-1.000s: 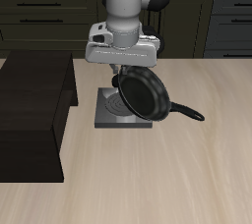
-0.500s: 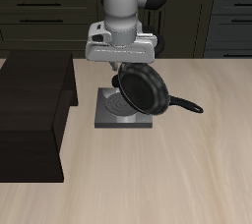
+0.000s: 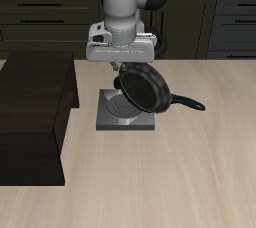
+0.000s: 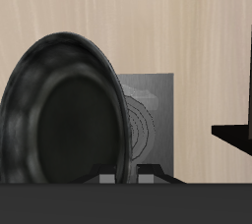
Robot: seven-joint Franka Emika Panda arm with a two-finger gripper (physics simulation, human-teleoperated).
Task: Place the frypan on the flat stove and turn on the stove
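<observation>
The black frypan [image 3: 147,89] hangs tilted steeply in the air over the flat stove [image 3: 126,112], its long thin handle pointing out sideways over the table. My gripper [image 3: 122,69] is shut on the pan's rim, just above the grey plate. In the wrist view the frypan [image 4: 67,110] fills much of the frame and hides part of the flat stove [image 4: 151,122], whose dark spiral burner shows beside the pan. My fingertips [image 4: 148,178] show at the pan's rim. The stove's black knob shows just left of the pan.
A large dark brown box [image 3: 32,112] stands beside the stove and reaches toward the table's front edge; its corner shows in the wrist view [image 4: 236,130]. Dark cabinets [image 3: 50,17] run behind the table. Bare wooden tabletop [image 3: 190,182] lies toward the front edge.
The gripper has lifted the pan slightly and carried it a little farther back over the stove; the handle has risen with it.
</observation>
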